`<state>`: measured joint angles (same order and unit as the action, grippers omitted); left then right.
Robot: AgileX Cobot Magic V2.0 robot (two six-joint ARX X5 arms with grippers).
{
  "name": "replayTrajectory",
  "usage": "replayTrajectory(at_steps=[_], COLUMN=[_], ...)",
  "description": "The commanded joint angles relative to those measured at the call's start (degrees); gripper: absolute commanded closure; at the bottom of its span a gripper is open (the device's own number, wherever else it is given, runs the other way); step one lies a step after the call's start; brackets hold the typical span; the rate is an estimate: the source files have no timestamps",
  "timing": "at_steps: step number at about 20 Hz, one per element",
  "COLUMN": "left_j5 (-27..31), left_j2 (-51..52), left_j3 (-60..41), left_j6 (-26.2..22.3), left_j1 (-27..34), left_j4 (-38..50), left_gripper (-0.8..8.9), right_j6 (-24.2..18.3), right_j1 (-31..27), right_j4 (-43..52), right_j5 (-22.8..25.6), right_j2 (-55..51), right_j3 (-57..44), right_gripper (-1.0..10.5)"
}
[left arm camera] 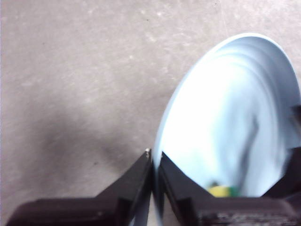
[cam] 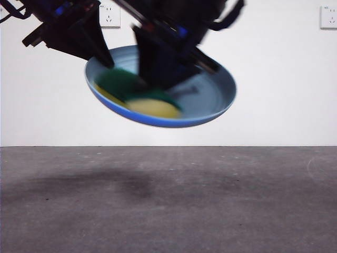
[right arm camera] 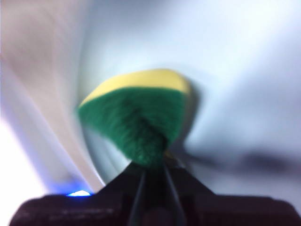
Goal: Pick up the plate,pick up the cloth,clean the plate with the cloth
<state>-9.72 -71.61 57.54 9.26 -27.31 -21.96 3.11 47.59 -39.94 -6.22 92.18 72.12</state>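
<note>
The light-blue plate [cam: 210, 92] hangs tilted in the air above the table. My left gripper [left arm camera: 155, 162] is shut on its rim; in the front view this gripper [cam: 102, 55] grips the plate's left edge. The plate [left arm camera: 235, 122] fills the right of the left wrist view. My right gripper [right arm camera: 153, 165] is shut on the cloth [right arm camera: 136, 113], a yellow sponge with a green scouring layer, and presses it inside the plate [right arm camera: 225, 70]. In the front view the cloth [cam: 139, 97] lies against the plate's inner face under the right gripper [cam: 158, 79]. The picture is blurred by motion.
The grey table [cam: 168, 200] lies below with the plate's shadow on it. A white wall with two sockets [cam: 109, 16] stands behind.
</note>
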Motion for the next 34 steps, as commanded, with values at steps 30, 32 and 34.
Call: replayTrajectory(at_steps=[30, 32, 34], left_j5=[-5.77, -5.66, -5.20], left_j2=[0.52, 0.52, 0.52], left_j3=[0.26, 0.26, 0.26], left_j6=[-1.90, -1.99, -2.51], left_j1=[0.26, 0.00, -0.02], left_j4=[-5.11, -6.05, -6.62], left_gripper=[8.22, 8.22, 8.22], right_j6=[-4.52, -4.50, -3.98], right_j1=[-4.85, -4.85, -4.68], right_j4=[12.44, 18.05, 23.91], right_j5=[26.67, 21.00, 10.49], right_j2=[1.14, 1.11, 0.85], right_j3=[-0.66, -0.66, -0.66], right_gripper=[9.6, 9.6, 9.6])
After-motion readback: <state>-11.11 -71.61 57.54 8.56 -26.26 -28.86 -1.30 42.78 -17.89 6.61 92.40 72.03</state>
